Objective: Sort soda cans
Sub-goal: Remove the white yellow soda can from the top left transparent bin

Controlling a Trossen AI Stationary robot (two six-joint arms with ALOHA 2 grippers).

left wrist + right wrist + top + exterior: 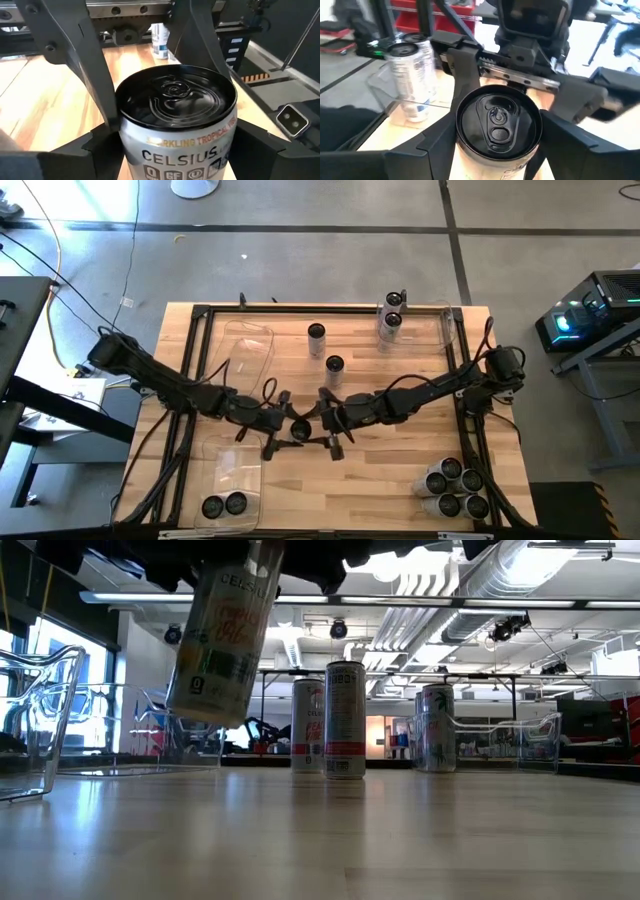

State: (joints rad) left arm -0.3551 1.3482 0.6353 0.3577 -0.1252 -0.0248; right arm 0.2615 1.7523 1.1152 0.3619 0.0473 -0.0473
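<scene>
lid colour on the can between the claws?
Black lid, pale body; left wrist view shows it best.

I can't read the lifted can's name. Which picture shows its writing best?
The left wrist view: the lifted can fills it, reading CELSIUS. The low view shows its tilted side, the right wrist view mostly its top, the high view a speck.

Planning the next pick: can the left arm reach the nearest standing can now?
Probably not yet: left gripper and right gripper both sit around the lifted can. Beyond them, nothing blocks the standing can.

clear: table front [370,490] middle | blocked: two cans [334,366] behind centre
</scene>
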